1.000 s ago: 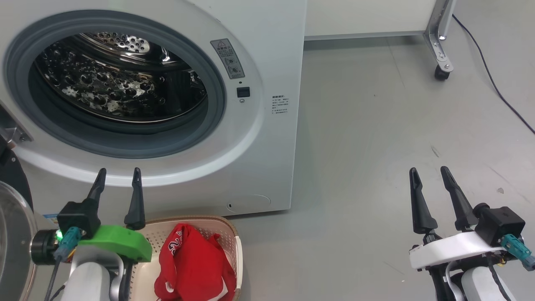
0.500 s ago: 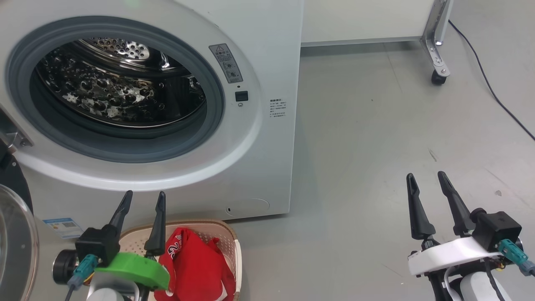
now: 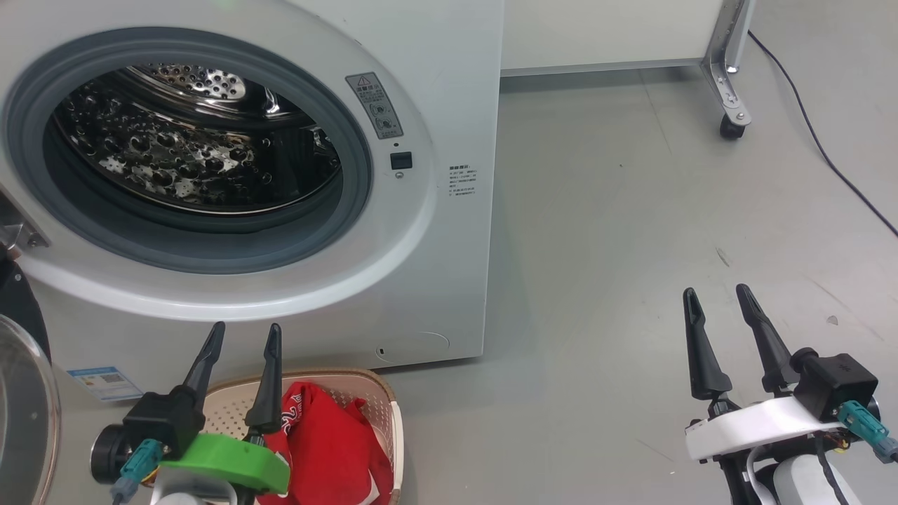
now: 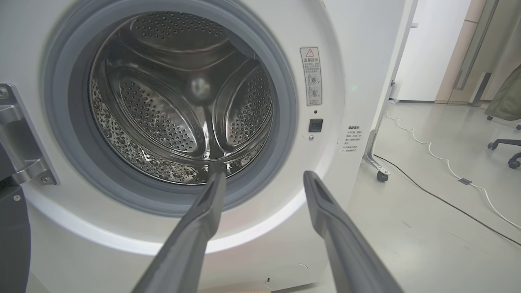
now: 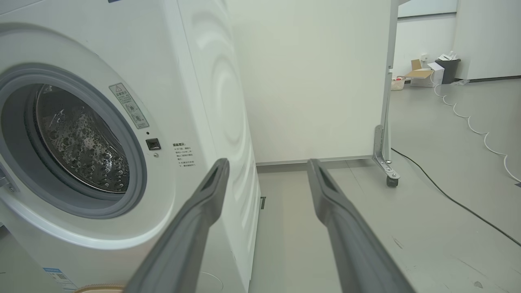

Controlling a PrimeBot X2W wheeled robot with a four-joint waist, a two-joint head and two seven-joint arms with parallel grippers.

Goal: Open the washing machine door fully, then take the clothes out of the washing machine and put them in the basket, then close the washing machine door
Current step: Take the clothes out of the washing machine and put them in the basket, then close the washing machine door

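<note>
The white washing machine [image 3: 449, 84] stands with its steel drum [image 3: 182, 140] bare inside. Its door [image 3: 21, 400] hangs swung out at the far left edge, glass bowl showing. Below the machine's front sits the cream basket [image 3: 389, 414] with the red clothes [image 3: 330, 449] piled in it. My left gripper [image 3: 242, 333] hovers open over the basket's left part, fingers pointing at the machine's lower front, nothing between them. In the left wrist view the gripper [image 4: 262, 175] faces the drum [image 4: 179, 101]. My right gripper [image 3: 715, 294] stands open and empty above the floor, right of the machine [image 5: 203, 81].
A grey floor [image 3: 631, 231] stretches to the right. A metal frame leg with a caster [image 3: 729, 126] stands at the back right, and a black cable [image 3: 828, 147] runs across the floor beside it. A white panel [image 5: 317, 81] stands behind the machine.
The head view has shifted slightly. My left gripper moved a little to the right, staying at the same height. The right gripper has held still.
</note>
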